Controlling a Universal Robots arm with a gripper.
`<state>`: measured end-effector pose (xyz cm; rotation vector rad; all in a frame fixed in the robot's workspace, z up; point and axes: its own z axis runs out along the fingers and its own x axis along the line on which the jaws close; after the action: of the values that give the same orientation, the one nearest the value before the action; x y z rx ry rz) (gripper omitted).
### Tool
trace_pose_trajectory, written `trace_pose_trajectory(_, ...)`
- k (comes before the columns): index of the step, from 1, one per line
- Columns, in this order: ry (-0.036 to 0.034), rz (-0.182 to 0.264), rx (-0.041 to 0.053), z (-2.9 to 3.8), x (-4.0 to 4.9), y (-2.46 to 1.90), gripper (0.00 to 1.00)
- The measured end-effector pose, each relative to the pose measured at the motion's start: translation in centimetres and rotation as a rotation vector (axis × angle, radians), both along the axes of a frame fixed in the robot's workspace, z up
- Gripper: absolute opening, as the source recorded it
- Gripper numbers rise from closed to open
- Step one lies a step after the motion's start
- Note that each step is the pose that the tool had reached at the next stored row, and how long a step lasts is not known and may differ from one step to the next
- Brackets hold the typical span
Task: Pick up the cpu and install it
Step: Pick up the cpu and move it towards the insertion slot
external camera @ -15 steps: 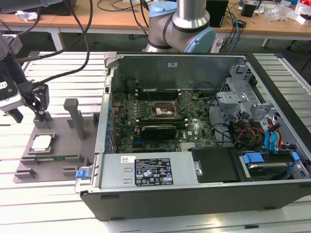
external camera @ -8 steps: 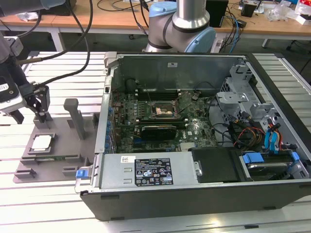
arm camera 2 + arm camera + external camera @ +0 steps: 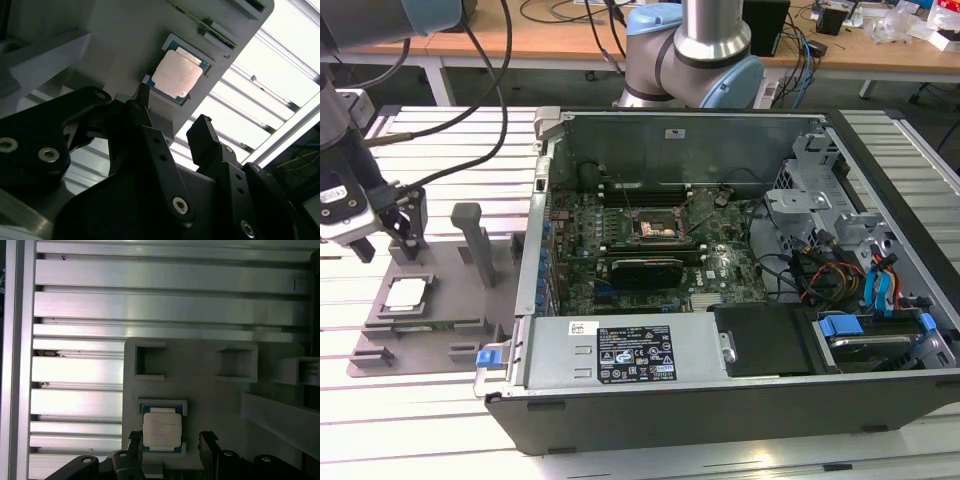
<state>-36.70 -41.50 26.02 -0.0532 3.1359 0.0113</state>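
Gripper hangs at the exterior view's left, fingers spread and empty, above the cpu on the fixture.

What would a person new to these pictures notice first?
The large open black metal computer case, with its green motherboard, takes the middle of the exterior view. At that view's left, the small flat square silver-topped cpu lies in a recess of the grey plastic fixture plate. The black gripper hangs open just over it, one finger to each side.
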Motion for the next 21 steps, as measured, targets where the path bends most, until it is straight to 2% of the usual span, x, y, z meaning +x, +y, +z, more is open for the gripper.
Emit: trace_pose_trajectory(21,0.0,0.0,0.0,-1.54,0.0,0.0,0.57)
